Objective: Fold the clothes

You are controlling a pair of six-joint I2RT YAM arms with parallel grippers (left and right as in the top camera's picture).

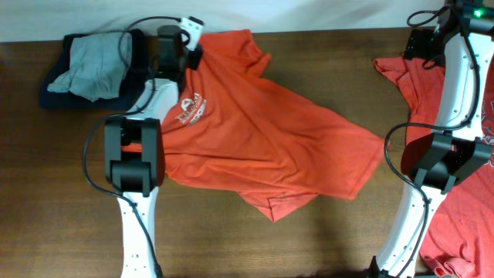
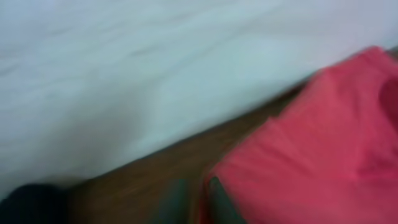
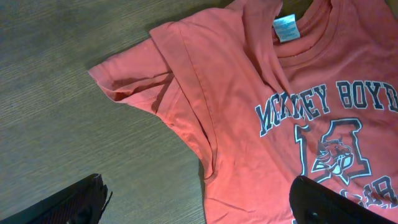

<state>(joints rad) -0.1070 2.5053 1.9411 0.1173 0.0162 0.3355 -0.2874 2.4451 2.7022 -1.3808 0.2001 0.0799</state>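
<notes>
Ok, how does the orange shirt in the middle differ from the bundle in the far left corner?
The orange-red shirt lies spread out and wrinkled, white logo showing; the bundle is folded in a stack. The shirt is one bright colour; the bundle is grey cloth over dark cloth. The shirt covers far more of the table than the bundle. Only the shirt is unfolded.

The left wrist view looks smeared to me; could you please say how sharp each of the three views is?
Left wrist view: blurred throughout, the orange-red shirt just a soft patch with no weave showing. Right wrist view: sharp, with the lettering on a second shirt and the grain of the table crisp. Overhead view: fairly clear and evenly lit.
</notes>
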